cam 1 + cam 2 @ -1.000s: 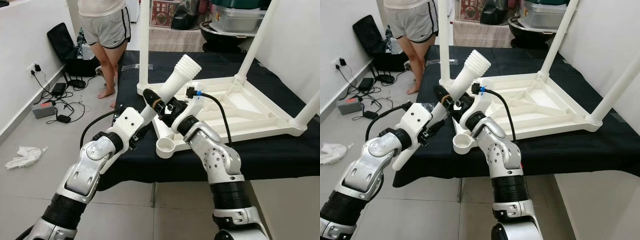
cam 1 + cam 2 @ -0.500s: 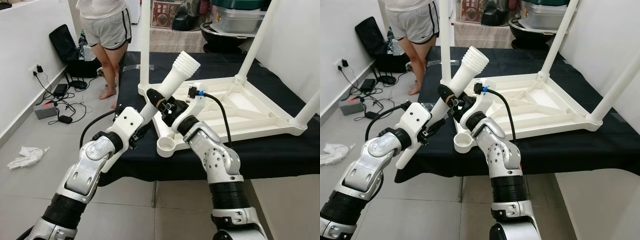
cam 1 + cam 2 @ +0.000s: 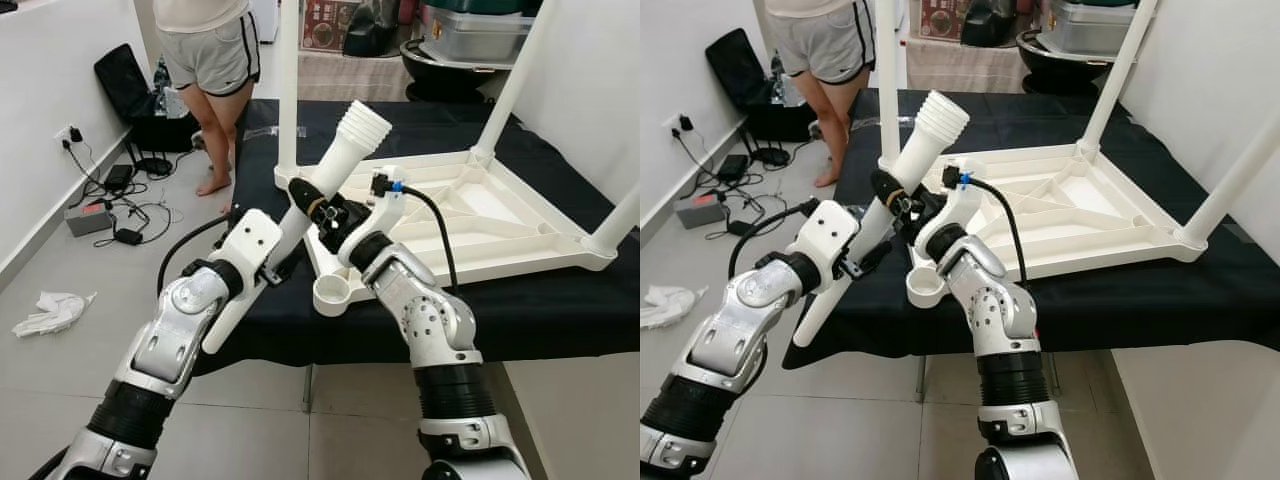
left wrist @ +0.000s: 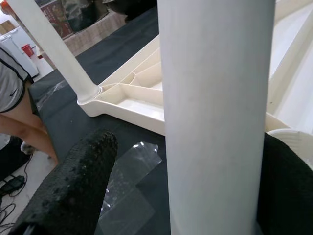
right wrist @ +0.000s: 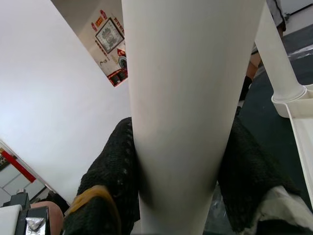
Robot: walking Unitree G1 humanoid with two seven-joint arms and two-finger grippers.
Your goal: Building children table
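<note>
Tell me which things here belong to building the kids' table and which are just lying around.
Part of the job:
- loose white table leg, held by the right tool
- upturned white tabletop with three legs fitted
- empty corner socket
- left tool
- right tool

Just lying about:
- crumpled white cloth on the floor
- cables and chargers by the wall
- black bag

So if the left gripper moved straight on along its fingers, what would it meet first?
The left gripper is open around the leg and points up and away over the upturned table. Probably it would meet the standing table leg first, though depth is unclear.
</note>
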